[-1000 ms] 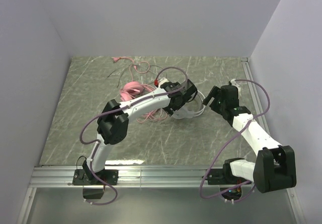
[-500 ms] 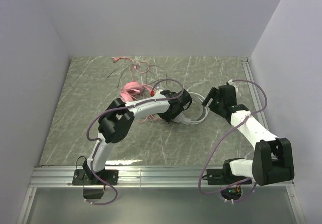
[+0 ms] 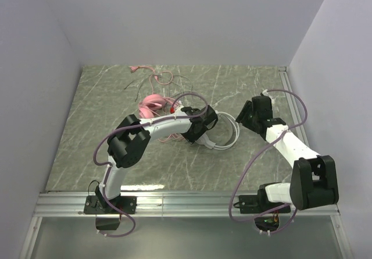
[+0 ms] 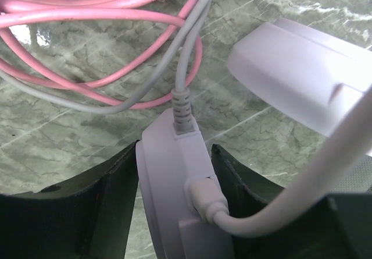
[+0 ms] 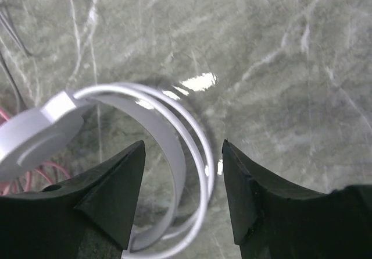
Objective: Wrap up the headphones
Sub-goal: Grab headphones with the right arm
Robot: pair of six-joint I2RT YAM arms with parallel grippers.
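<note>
The white-grey headphones (image 3: 228, 135) lie mid-table, with the pink headphones (image 3: 152, 103) behind them to the left. My left gripper (image 3: 200, 135) is shut on one white ear cup (image 4: 168, 183), a finger pressed against each side of it. A grey cord (image 4: 180, 67) plugs into the top of that cup and crosses loops of pink cord (image 4: 87, 20). The other white cup (image 4: 302, 78) lies to the right. My right gripper (image 5: 183, 145) hovers open over the white headband (image 5: 168, 137), with the band and its wire hoops between the fingers and gaps on both sides.
A tangle of pink cord (image 3: 154, 75) and thin dark wires (image 3: 131, 85) spreads toward the back left. White walls close the table on three sides. A metal rail (image 3: 186, 201) runs along the near edge.
My left gripper has come down and toward the near left, and closed onto the white ear cup. The right gripper has narrowed and shifted slightly back over the headband.
</note>
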